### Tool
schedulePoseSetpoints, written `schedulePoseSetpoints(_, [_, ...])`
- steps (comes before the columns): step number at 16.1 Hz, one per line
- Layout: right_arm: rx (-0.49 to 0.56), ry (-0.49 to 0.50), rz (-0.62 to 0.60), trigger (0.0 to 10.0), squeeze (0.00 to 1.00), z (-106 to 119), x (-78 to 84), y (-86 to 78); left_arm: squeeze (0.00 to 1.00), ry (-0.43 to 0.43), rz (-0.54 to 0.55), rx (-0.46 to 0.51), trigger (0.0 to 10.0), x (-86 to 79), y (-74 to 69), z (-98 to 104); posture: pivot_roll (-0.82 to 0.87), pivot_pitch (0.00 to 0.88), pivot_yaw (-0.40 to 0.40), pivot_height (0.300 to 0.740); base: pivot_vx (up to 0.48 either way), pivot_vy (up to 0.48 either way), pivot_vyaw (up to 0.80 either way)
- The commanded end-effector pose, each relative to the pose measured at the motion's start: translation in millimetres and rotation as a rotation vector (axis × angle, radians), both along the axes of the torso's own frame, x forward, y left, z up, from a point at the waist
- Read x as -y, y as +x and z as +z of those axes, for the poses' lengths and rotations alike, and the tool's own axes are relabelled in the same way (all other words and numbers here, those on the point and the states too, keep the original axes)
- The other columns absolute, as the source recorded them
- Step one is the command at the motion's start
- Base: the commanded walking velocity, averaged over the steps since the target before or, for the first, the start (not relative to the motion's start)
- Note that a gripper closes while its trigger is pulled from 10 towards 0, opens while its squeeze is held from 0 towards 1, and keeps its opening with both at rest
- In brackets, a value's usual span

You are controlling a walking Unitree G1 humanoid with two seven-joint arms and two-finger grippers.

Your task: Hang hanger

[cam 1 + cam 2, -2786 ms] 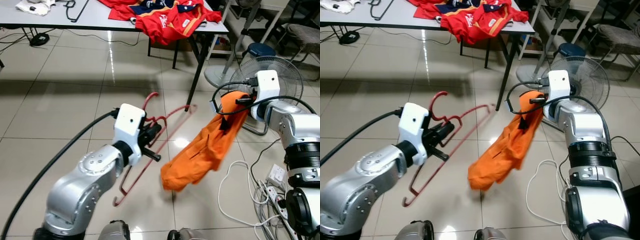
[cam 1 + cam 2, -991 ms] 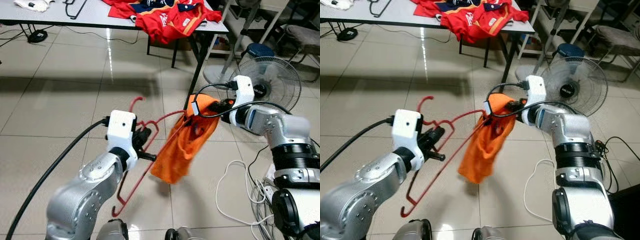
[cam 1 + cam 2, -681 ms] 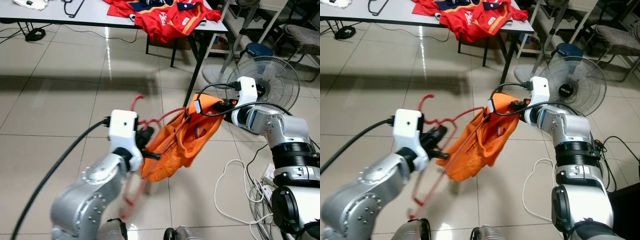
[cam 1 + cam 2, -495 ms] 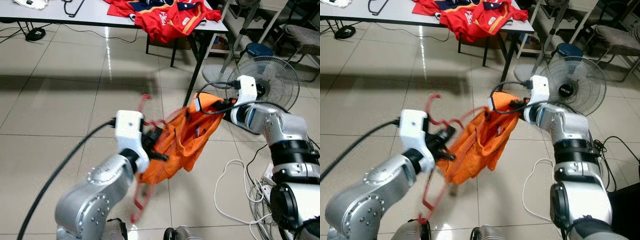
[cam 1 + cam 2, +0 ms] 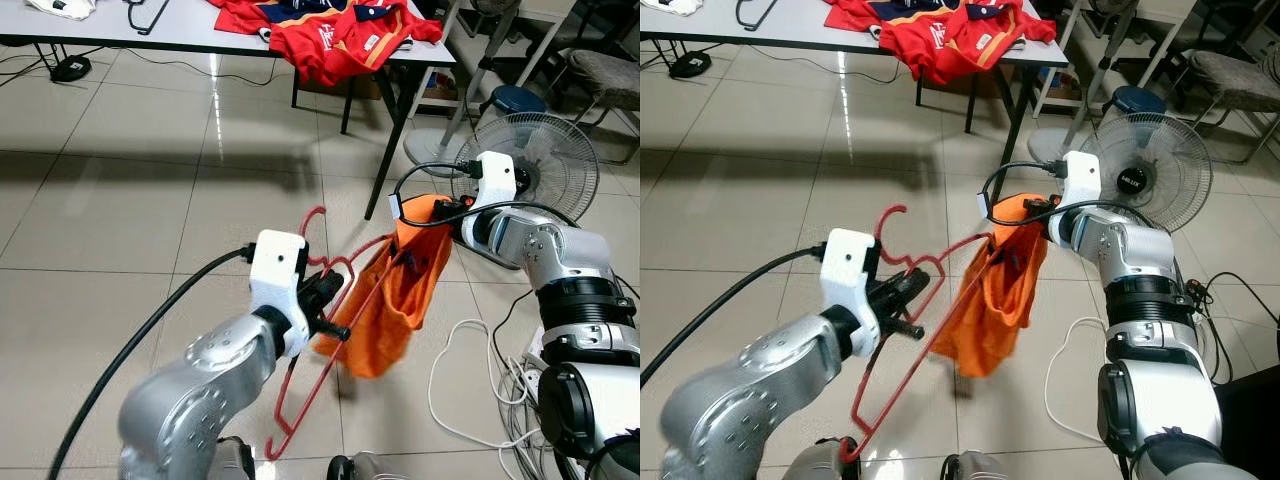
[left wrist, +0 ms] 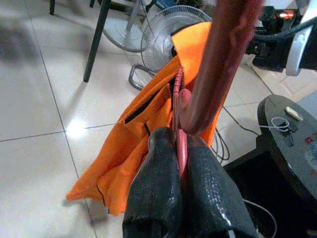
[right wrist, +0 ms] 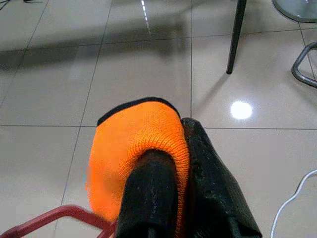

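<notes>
Starting at your left, the left gripper (image 5: 335,300) is clamped tight on the red hanger (image 5: 330,330), just under its hook. The hanger tilts, its long bar running from 7 o'clock near the floor up toward 1 o'clock, where its far end sits in front of the orange garment (image 5: 395,300). The left wrist view gives you what the head views don't: the two black fingers (image 6: 153,198) pinched flat on the thin red wire, with orange cloth right behind it. How close the hanger is to the garment is hard to judge from here.

At your right, the right gripper (image 5: 1032,215) grips the garment's top edge; the right wrist view shows orange knit folded over one finger (image 7: 148,198) and squeezed against the other.

Below is glossy beige tile floor (image 5: 120,200). At 12 o'clock stands a grey table (image 5: 200,35) with red shirts (image 5: 335,30); at 2 o'clock a standing fan (image 5: 545,150), and white cables (image 5: 460,385) at 4 o'clock.
</notes>
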State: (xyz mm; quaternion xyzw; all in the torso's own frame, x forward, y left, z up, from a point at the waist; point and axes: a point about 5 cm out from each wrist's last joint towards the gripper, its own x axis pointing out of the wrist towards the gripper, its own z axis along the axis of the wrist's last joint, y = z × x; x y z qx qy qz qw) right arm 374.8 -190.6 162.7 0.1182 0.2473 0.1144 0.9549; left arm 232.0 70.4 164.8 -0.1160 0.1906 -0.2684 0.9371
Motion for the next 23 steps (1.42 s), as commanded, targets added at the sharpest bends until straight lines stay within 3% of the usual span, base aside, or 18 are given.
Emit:
schedulePoseSetpoints(1, [0.057, -0.011, -0.001, 10.0, 0.0, 14.7, -0.6, 4.1, 0.0, -0.013, -0.005, 0.007, 10.0, 7.3, 4.0, 2.1, -0.1, 0.122, -0.142, 0.74, 0.0, 0.0, 0.0])
schedulePoseSetpoints(3, [0.049, -0.038, 0.002, 10.0, 0.0, 9.8, -2.1, 2.8, 0.0, -0.054, -0.047, 0.02, 10.0, 16.7, 5.9, 8.4, -0.1, 0.117, -0.14, 0.74, 0.0, 0.0, 0.0])
schedulePoseSetpoints(5, [0.046, -0.038, -0.002, 10.0, 0.0, 9.0, -2.2, 2.3, 0.0, -0.022, -0.1, 0.006, 10.0, 21.4, 3.9, 4.8, -0.11, 0.113, -0.138, 0.74, 0.0, 0.0, 0.0])
schedulePoseSetpoints(8, [0.071, -0.068, -0.023, 10.0, 0.0, 13.7, 5.7, 4.2, 0.0, 0.147, -0.145, 0.042, 10.0, 20.0, 3.7, -6.4, -0.11, 0.104, -0.139, 0.74, 0.0, 0.0, 0.0])
schedulePoseSetpoints(11, [0.071, -0.054, -0.014, 10.0, 0.0, 15.7, 5.7, 4.1, 0.0, 0.081, -0.145, 0.053, 10.0, 19.1, 5.6, -1.9, -0.11, 0.095, -0.143, 0.74, 0.0, 0.0, 0.0])
schedulePoseSetpoints(15, [0.062, -0.039, 0.024, 10.0, 0.0, 13.0, -3.0, 0.3, 0.0, -0.006, -0.033, 0.071, 10.0, 23.1, 23.1, -1.9, -0.12, 0.084, -0.145, 0.74, 0.0, 0.0, 0.0])
schedulePoseSetpoints(17, [0.061, -0.038, 0.026, 10.0, 0.0, 12.6, -3.1, -0.5, 0.0, -0.026, -0.066, 0.058, 10.0, 28.6, 24.3, -3.5, -0.12, 0.084, -0.145, 0.74, 0.0, 0.0, 0.0])
schedulePoseSetpoints(21, [0.066, -0.015, 0.037, 10.0, 0.0, 16.8, -7.5, -1.2, 0.0, 0.045, -0.102, 0.061, 10.0, 36.8, 31.1, -14.8, -0.12, 0.079, -0.139, 0.74, 0.0, 0.0, 0.0])
schedulePoseSetpoints(23, [0.078, 0.039, 0.073, 10.0, 0.0, 25.2, -15.4, -3.9, 0.0, 0.004, 0.005, 0.131, 10.0, 31.7, 46.9, -3.9, -0.13, 0.07, -0.133, 0.74, 0.0, 0.0, 0.0])
